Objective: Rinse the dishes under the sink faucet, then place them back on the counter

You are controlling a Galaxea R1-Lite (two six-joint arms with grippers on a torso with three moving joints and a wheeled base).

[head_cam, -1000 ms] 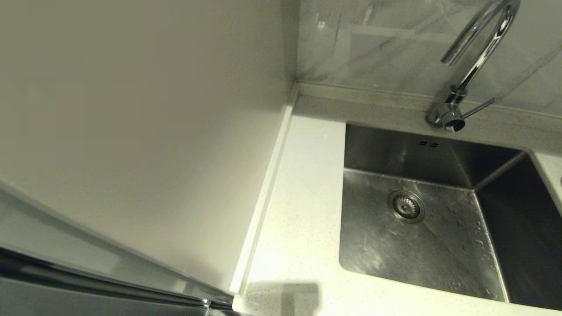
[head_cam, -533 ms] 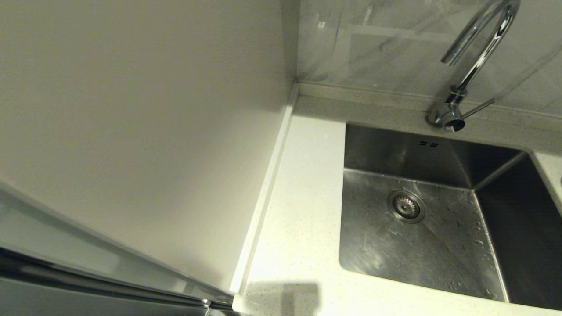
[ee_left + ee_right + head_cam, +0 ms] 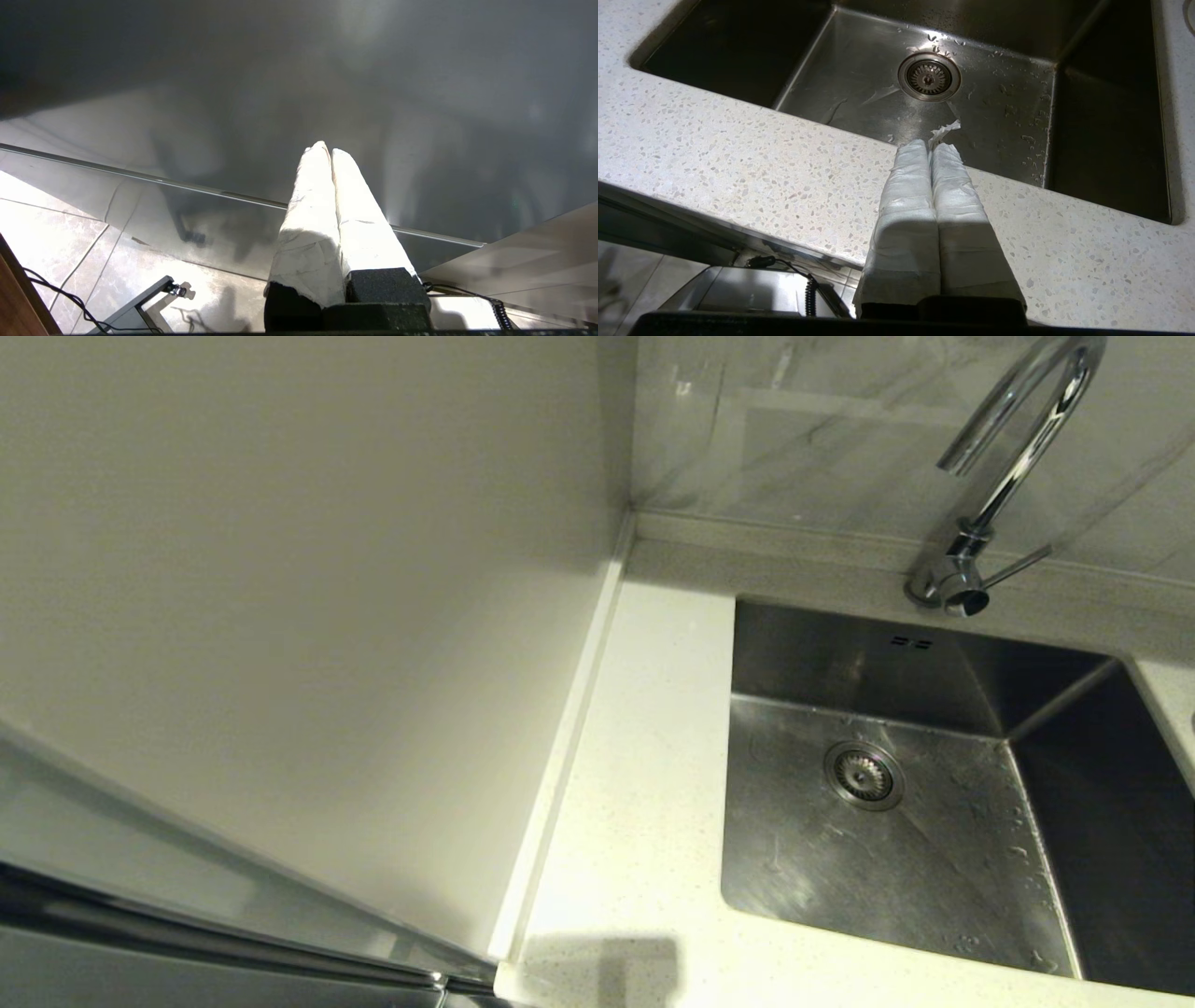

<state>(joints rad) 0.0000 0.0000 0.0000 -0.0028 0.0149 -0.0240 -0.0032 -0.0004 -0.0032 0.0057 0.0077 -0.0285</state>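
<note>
The steel sink (image 3: pixel 934 859) lies at the right of the head view, its floor wet around the round drain (image 3: pixel 864 775), and it holds no dish. The chrome faucet (image 3: pixel 1013 448) arches over its back edge. No dishes show in any view. Neither arm appears in the head view. My right gripper (image 3: pixel 930 145) is shut and empty, its white-wrapped fingers held above the speckled counter (image 3: pixel 738 158) at the sink's front edge, pointing toward the drain (image 3: pixel 929 77). My left gripper (image 3: pixel 327 149) is shut and empty, low beside a glossy grey cabinet front (image 3: pixel 299 93).
A plain cream wall panel (image 3: pixel 299 616) fills the left of the head view, beside a narrow strip of counter (image 3: pixel 635 784). A marbled backsplash (image 3: pixel 803 420) rises behind the faucet. In the left wrist view, floor tiles (image 3: pixel 51 224) and cables (image 3: pixel 60 298) lie below.
</note>
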